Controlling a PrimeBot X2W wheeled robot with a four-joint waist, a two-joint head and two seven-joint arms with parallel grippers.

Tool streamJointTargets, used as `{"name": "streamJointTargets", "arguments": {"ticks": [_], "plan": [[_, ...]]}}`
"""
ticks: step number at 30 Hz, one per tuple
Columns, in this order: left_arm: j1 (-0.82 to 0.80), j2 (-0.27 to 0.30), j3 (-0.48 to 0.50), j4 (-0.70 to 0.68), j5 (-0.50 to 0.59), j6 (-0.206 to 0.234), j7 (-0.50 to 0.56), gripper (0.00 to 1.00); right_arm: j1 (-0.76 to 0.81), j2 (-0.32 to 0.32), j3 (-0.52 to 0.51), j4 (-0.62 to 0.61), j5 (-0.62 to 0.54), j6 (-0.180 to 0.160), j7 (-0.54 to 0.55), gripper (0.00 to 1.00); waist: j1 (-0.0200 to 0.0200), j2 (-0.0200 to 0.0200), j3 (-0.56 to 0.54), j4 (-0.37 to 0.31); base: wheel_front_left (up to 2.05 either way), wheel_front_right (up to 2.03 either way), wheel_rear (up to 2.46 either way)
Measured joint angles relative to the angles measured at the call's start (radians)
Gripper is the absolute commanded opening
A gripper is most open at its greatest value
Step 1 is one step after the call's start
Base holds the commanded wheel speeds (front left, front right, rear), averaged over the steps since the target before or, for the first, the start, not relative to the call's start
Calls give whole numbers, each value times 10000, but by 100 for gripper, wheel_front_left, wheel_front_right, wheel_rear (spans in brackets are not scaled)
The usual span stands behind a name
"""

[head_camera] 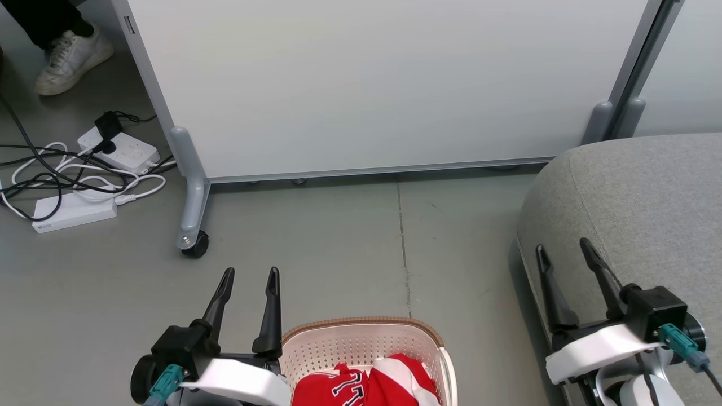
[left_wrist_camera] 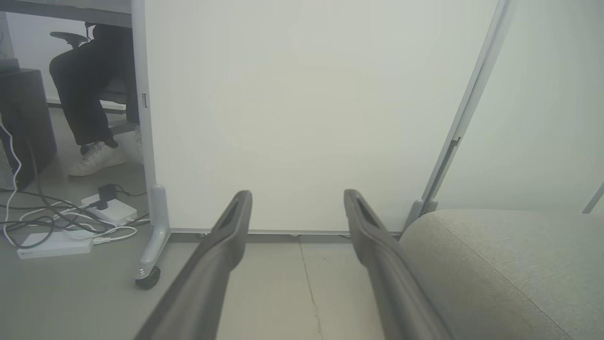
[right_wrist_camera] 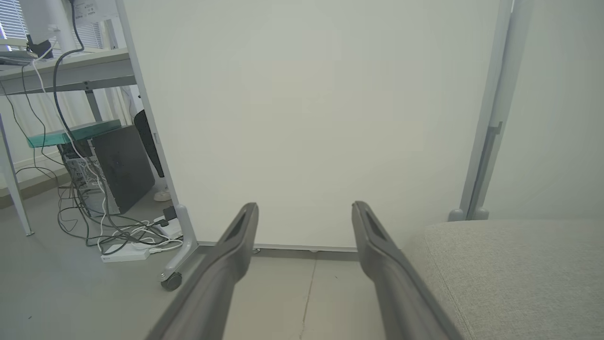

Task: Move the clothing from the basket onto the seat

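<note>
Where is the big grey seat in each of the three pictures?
Head view: the seat is along the right edge, from the middle down to the bottom.
Left wrist view: the seat is in the lower right corner.
Right wrist view: the seat is in the lower right corner too.
Shared landmark: the partition's black wheel, lower left of centre.

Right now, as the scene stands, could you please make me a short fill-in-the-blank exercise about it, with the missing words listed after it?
1. The clothing in the basket is ____ with white stripes.
2. The left gripper and the right gripper are not shut but ____, and they hold nothing.
3. The grey seat stands on the robot's ____ side of the basket.

Missing words: red; open; right.
</note>
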Motion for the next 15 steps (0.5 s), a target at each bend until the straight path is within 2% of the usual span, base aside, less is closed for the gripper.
{"name": "streamJointTargets", "arguments": {"ticks": [8, 15], "plan": [[76, 8, -153, -19, 326, 81, -146, 100, -124, -4, 82, 313, -257, 0, -173, 100, 0, 0, -66, 1, 0, 0, 0], [258, 10, -226, 58, 380, -128, -290, 100, -128, -12, 119, 564, 58, 0, -299, 100, 0, 0, -123, 11, 0, 0, 0]]}}
